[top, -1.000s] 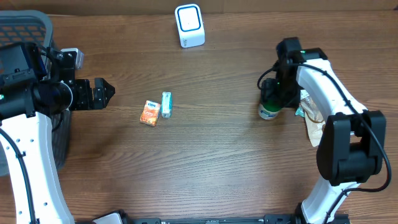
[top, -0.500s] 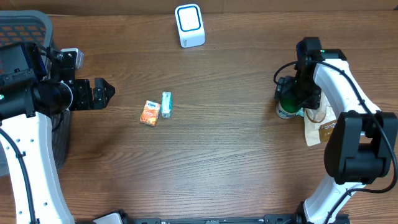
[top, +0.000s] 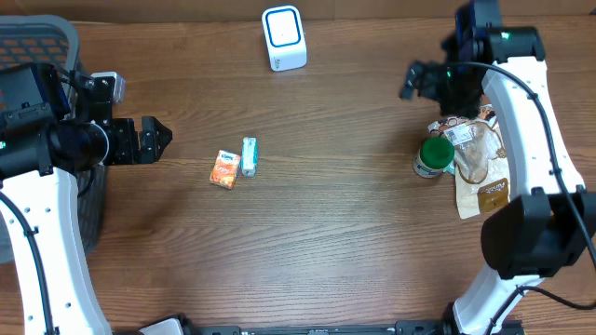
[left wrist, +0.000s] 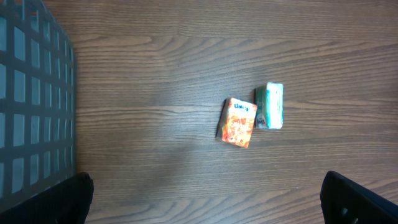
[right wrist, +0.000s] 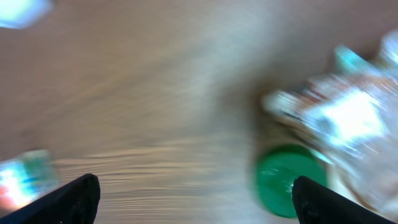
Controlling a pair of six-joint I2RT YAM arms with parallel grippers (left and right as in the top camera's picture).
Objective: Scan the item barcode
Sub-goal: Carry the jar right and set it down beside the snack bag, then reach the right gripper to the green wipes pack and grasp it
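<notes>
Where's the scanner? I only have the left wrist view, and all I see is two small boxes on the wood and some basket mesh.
Observer: A white device with a blue ring, likely the scanner, stands at the far edge of the table, beyond the orange box.
Operator: And the other arm?
Observer: The right gripper hangs open and empty over the far right of the table, to the right of that device.
Operator: Anything else over there?
Observer: A green-lidded jar stands upright on the wood nearer than that gripper, right beside some clear packets.
</notes>
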